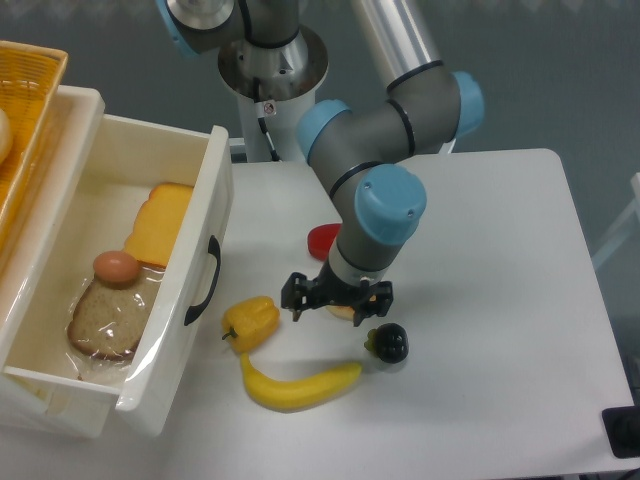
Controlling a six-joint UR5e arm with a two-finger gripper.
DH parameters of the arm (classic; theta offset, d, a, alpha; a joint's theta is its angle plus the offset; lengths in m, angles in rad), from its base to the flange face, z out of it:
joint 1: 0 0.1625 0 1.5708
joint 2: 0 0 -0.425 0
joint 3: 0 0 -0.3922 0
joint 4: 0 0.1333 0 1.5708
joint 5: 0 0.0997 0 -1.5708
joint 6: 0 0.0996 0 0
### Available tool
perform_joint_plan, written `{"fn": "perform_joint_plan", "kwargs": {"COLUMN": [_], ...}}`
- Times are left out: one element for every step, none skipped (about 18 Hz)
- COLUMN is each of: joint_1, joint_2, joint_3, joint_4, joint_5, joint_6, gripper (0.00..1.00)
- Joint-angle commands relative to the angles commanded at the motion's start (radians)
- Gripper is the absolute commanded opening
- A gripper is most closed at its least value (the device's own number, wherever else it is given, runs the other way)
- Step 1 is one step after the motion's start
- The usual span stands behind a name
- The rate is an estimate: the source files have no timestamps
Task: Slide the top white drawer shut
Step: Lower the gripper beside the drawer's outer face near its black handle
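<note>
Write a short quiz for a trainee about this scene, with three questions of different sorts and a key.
1. True or false: the top drawer is fully closed.
2. What lies nearest the drawer's handle? A) grapes B) yellow pepper C) red item
3. Fill in: the tool hovers between the pepper and the ____.

Key
1. False; it stands open, with bread, an egg and cheese inside.
2. B
3. Grapes
</note>
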Motion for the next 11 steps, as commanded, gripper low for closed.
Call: {"fn": "perform_joint_plan", "kwargs": {"joint_1": [-0.008,-0.012,-0.02,-0.028,-0.032,-0.037,-0.038,-0.047,-0.058,-0.06,-0.06], "joint_2": [-0.003,-0.003,-0.003,-0.002,-0.002,-0.002,-0.002,-0.002,-0.002,0.0,0.002], "joint_3": [0.0,0.0,-0.002,-0.003,-0.003,-0.005,-0.006,-0.006,-0.012,-0.012,-0.014], "joint_4": [0.0,-0.002,-0.002,-0.002,-0.002,-0.002,-0.002,-0.002,-0.002,-0.002,-0.002], "joint_5": [-0.014,-0.016,-0.017,-0.016,-0.016,-0.016,-0.016,-0.013,-0.011,-0.011,-0.012], "joint_6": [-0.009,-0.02,-0.028,-0.029,-0.029,-0.028,-0.028,-0.028,-0.023,-0.023,-0.023], "gripper": [1.0,1.0,1.0,1.0,1.0,1.0,1.0,1.0,1.0,1.0,1.0]}}
